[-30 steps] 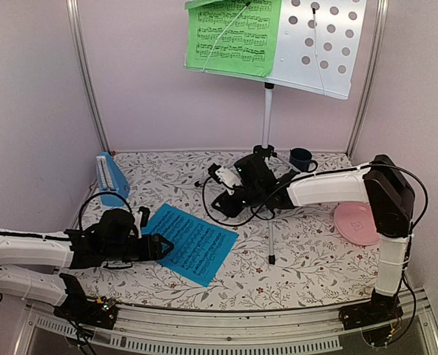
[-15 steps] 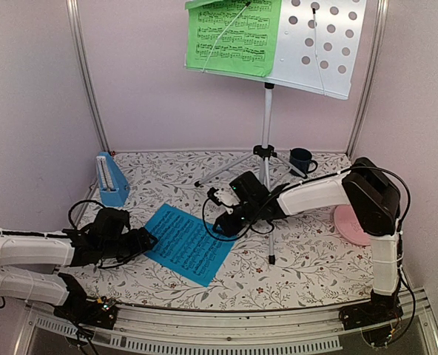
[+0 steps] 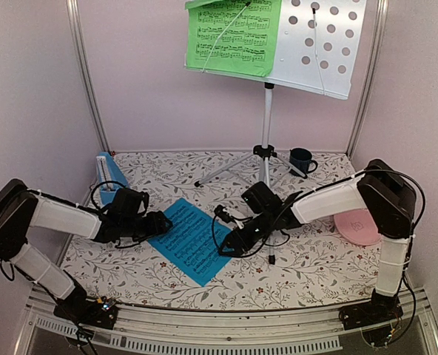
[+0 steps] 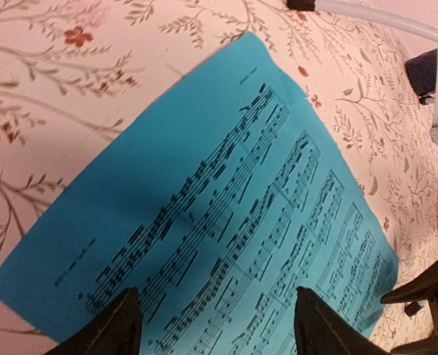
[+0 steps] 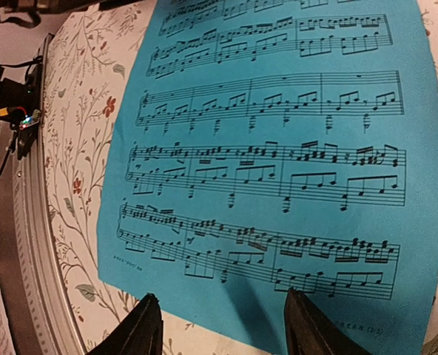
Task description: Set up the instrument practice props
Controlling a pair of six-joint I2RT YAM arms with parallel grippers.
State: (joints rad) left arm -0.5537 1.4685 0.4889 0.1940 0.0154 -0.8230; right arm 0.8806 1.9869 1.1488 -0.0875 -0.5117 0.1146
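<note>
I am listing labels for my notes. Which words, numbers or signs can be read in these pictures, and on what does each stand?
No word or number can be read for certain.
Blue sheet: printed music staves; small print near its corners, too blurred to read.
Green sheet: staves only; any title too small.
Metronome: scale marks too small to read.
Mug and plate: no text seen.

Obstacles: 3 legs of music stand (image 3: 265, 122), centre toward far edge; metronome (image 3: 108, 174), left edge; mug (image 3: 301, 160), far-right corner; plate (image 3: 356, 226), right edge. Free: strip along near edge of desk (image 3: 300, 277).
</note>
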